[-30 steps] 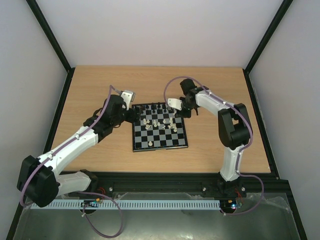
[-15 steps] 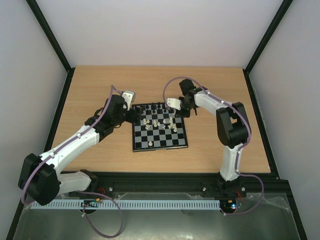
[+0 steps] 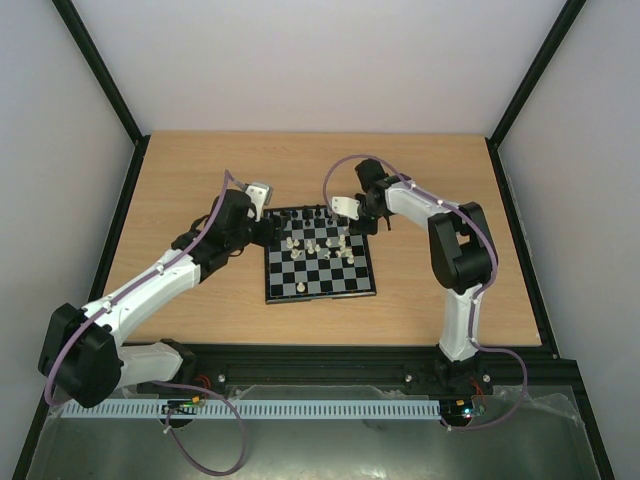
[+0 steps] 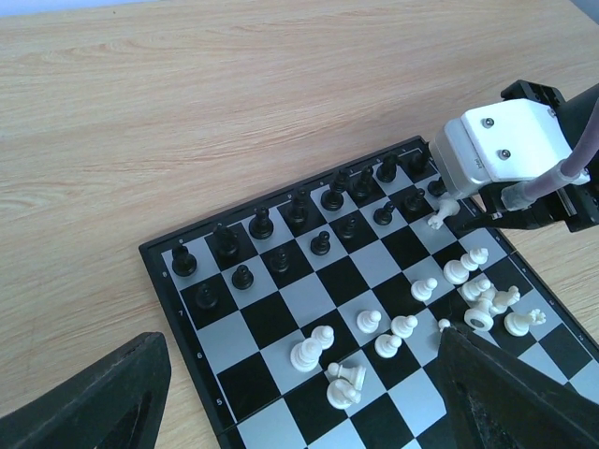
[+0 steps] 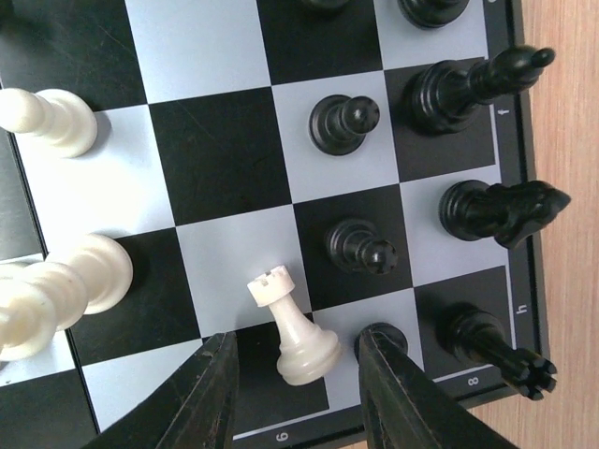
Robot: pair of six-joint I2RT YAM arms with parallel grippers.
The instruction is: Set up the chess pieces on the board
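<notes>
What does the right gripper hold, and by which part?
Nothing, it seems: the white rook sits between the right gripper's fingers, a gap on each side.

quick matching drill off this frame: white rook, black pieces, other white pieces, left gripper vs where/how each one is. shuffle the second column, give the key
1. white rook
2. black pieces
3. other white pieces
4. left gripper

A. bunched loosely around the middle of the board
B. open, nothing between its fingers
C. between the fingers of the right gripper, a gap on each side
D. two rows along one board edge

Pairs: 1-C, 2-D, 3-A, 4-B
</notes>
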